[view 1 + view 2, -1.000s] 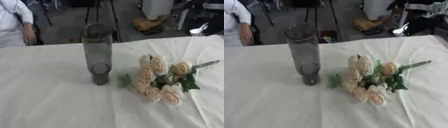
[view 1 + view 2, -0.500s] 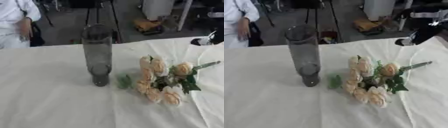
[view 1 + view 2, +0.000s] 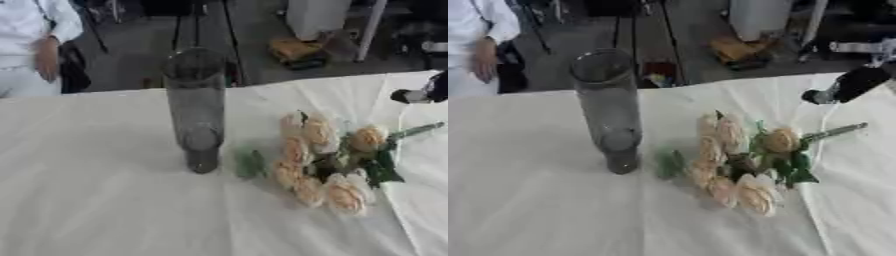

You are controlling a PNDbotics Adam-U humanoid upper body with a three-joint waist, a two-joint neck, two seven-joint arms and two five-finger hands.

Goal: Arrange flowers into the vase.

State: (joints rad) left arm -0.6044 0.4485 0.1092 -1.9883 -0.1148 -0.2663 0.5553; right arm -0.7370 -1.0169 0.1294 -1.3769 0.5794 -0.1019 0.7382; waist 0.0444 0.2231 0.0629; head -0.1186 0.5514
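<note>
I see the vase [image 3: 610, 111] upright mid-table, with the flowers [image 3: 741, 162] lying just right of it and bare cloth [image 3: 527, 210] to the left. My right hand [image 3: 846, 86] hangs over the far right edge; I cannot tell how its fingers stand.

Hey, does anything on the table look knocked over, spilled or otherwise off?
Nothing stands out. The tall glass vase stands upright and holds no flowers yet. The bunch of pale roses lies on its side on the white tablecloth, apart from the vase.
</note>
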